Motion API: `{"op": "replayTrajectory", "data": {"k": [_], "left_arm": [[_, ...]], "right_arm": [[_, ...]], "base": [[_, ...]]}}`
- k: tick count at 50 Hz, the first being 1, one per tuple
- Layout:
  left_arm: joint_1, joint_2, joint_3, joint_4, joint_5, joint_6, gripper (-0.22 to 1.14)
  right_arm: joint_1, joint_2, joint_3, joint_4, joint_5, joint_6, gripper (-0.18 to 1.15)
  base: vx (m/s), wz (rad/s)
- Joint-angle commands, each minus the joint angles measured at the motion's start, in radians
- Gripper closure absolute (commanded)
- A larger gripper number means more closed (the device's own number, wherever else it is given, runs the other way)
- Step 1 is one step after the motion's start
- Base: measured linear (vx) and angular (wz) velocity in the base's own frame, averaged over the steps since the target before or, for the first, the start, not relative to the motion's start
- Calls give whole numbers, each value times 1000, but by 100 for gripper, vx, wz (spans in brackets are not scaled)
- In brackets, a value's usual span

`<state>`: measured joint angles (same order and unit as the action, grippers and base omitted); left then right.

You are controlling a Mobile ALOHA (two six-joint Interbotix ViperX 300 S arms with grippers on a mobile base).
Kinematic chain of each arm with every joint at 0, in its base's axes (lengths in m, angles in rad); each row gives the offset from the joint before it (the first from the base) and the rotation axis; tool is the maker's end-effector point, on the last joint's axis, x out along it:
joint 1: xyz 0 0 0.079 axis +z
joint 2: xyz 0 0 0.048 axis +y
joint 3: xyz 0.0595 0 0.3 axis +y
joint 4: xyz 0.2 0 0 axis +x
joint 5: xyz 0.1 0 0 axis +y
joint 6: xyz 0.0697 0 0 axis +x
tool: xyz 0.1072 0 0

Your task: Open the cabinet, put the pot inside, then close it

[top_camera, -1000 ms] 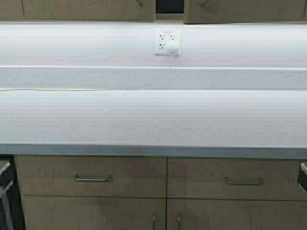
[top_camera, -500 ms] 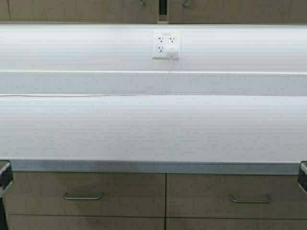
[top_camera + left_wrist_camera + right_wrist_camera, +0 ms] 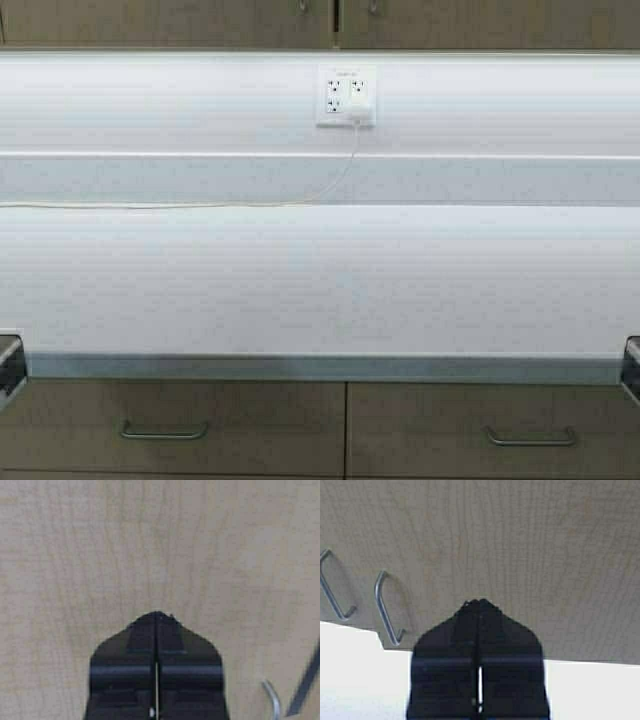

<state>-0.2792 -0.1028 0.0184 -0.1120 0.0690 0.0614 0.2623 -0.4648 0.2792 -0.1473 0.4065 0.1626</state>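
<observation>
The robot has driven forward since a second ago: in the high view the whole scene has slid downward, so the countertop edge and drawers sit lower and only the upper row of drawers shows. The gap at the seam of the cabinet [image 3: 336,22] — dark and wide before — has narrowed to a thin line, so both doors now look shut.

In the high view, the white countertop [image 3: 320,280] spans the frame, with a wall outlet [image 3: 346,96] above it and a thin cable [image 3: 250,203] running from the outlet down and off to the left along the back ledge. The cabinet's two tan doors line the top edge, the lower ends of their metal handles just visible beside the seam. Below the countertop lie two drawers [image 3: 180,425] with horizontal handles. Only dark slivers of the arms show at the lower left and right corners. The pot is in none of the views.

In the left wrist view, the left gripper [image 3: 157,617] has its black fingers pressed together, pointing at a tan wood-grain door face, with a curved metal handle [image 3: 272,695] at the edge.

In the right wrist view, the right gripper [image 3: 476,603] is likewise closed on nothing, in front of a tan door beside two slim metal handles [image 3: 387,607] at the seam — bright white wall beneath.
</observation>
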Motion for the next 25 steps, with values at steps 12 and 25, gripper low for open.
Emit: {"op": "replayTrajectory", "data": {"k": [12, 25], "left_arm": [[-6, -227, 169, 3, -11, 14, 88], [-11, -161, 141, 3, -72, 15, 88]], "right_arm": [[26, 120, -101, 25, -92, 9, 91], [25, 118, -121, 18, -84, 23, 91]], "base": [[5, 2], [5, 13]]}}
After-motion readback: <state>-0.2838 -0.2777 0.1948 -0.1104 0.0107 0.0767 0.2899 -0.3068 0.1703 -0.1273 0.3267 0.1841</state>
